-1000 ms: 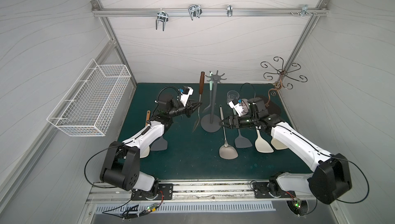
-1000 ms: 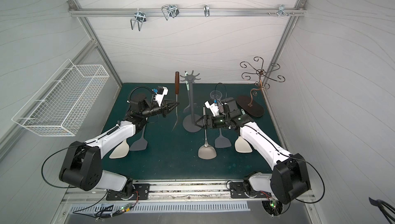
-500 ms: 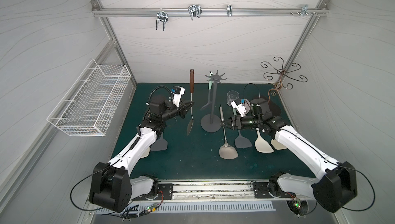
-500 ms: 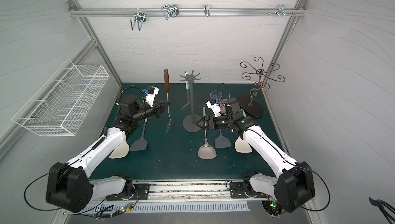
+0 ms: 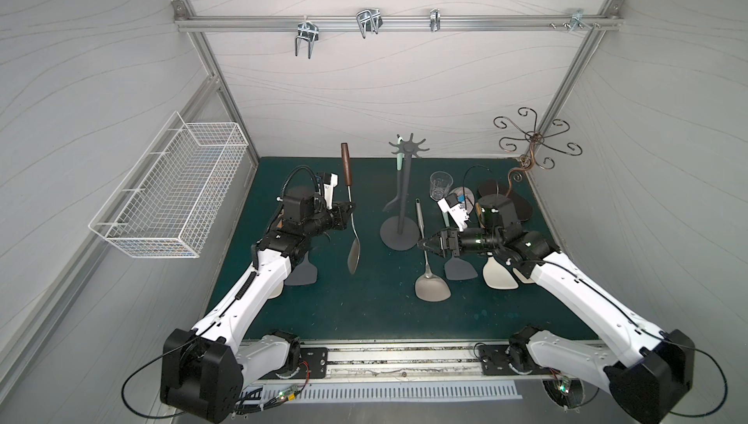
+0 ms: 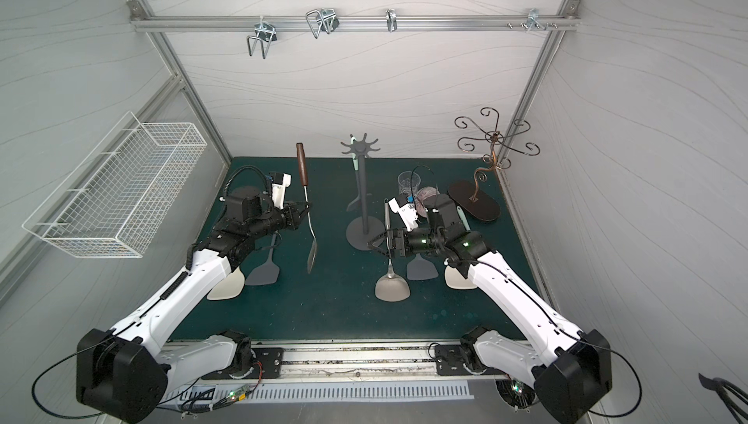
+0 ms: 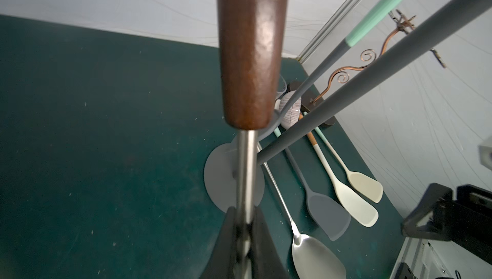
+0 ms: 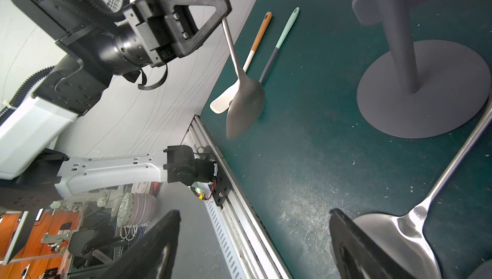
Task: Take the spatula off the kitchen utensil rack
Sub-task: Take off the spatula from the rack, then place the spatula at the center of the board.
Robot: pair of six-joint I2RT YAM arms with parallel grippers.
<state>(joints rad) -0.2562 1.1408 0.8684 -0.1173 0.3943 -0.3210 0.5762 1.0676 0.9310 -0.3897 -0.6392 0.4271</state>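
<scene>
The spatula (image 5: 354,256) has a brown wooden handle, a thin steel shaft and a steel blade. It hangs upright in the air left of the kitchen utensil rack (image 5: 404,193), clear of the crown, in both top views (image 6: 312,254). My left gripper (image 5: 350,210) is shut on its steel shaft (image 7: 245,179), below the handle (image 7: 250,51). My right gripper (image 5: 423,245) is open and holds nothing, low beside the rack's round base (image 8: 423,91). The right wrist view shows the spatula blade (image 8: 245,110) above the mat.
A mint-handled grey utensil (image 5: 398,177) still hangs on the rack. On the green mat lie a steel turner (image 5: 432,290), grey (image 5: 459,270) and cream spatulas (image 5: 500,276), and others at the left (image 5: 301,274). A glass (image 5: 440,185), bronze stand (image 5: 530,147) and wire basket (image 5: 174,195) stand around.
My left arm has carried the spatula leftward, away from the rack. The right gripper has drawn back a little and stays open.
</scene>
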